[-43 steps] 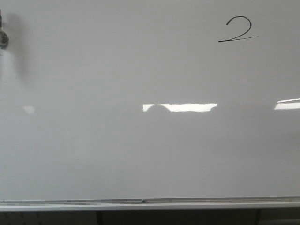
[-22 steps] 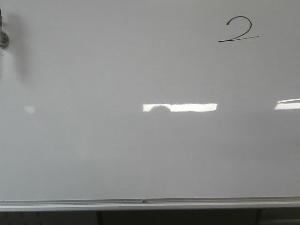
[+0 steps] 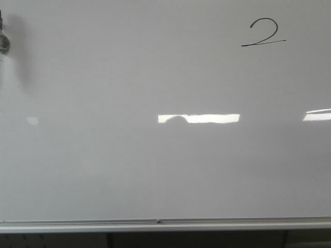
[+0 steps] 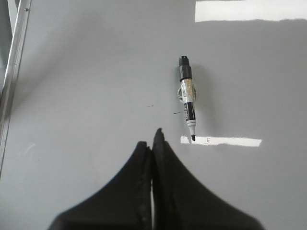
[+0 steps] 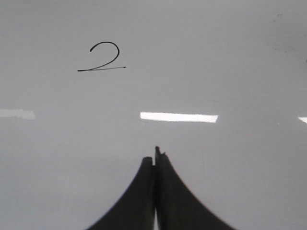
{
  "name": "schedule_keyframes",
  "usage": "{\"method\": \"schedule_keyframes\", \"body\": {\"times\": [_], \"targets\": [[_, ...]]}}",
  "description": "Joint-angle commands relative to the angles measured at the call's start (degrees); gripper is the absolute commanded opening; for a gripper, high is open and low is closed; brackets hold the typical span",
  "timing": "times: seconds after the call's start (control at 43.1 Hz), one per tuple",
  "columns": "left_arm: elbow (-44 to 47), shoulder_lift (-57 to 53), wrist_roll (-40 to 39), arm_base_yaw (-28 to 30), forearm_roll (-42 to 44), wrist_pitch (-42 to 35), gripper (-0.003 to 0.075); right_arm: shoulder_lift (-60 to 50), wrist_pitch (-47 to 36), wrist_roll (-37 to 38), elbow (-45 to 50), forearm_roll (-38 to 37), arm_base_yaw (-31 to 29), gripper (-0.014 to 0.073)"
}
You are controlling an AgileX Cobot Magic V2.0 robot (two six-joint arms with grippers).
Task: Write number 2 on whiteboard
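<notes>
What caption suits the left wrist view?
Shut left gripper above the whiteboard, an uncapped marker lying ahead.

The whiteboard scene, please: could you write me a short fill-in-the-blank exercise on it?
1. The digit on the whiteboard is a ____.
2. Both grippers, left and right, have their jaws ____.
3. The marker lies on the board with its cap ____.
4. The digit's ink is ____.

Missing words: 2; shut; off; black.

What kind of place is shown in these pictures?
Probably an office or classroom-like room: a large glossy white whiteboard with a silver aluminium frame strip, a handwritten black number 2, and a black-capped marker pen lying on it.
</notes>
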Motion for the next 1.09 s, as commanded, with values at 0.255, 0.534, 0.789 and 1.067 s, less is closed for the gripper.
{"method": "schedule_keyframes", "body": {"times": [0.255, 0.534, 0.789, 1.067], "targets": [[2.0, -1.6, 0.0, -0.3, -0.6, -4.7, -0.0020, -1.1, -4.0, -0.7, -0.1, 0.6, -1.4, -0.0081], [2.0, -1.6, 0.0, -0.3, -0.6, -4.7, -0.0020, -1.1, -5.8, 0.6, -0.1, 0.5, -0.7, -0.0081], [2.0, -1.6, 0.0, -0.3, -0.6, -4.7, -0.0020, -1.1, -5.6, 0.6, -0.1, 0.5, -0.7, -0.0081], [2.0, -1.6, 0.0, -0.3, -0.6, -4.7, -0.0020, -1.1, -5.4, 0.6, -0.1, 0.5, -0.7, -0.0081]]}}
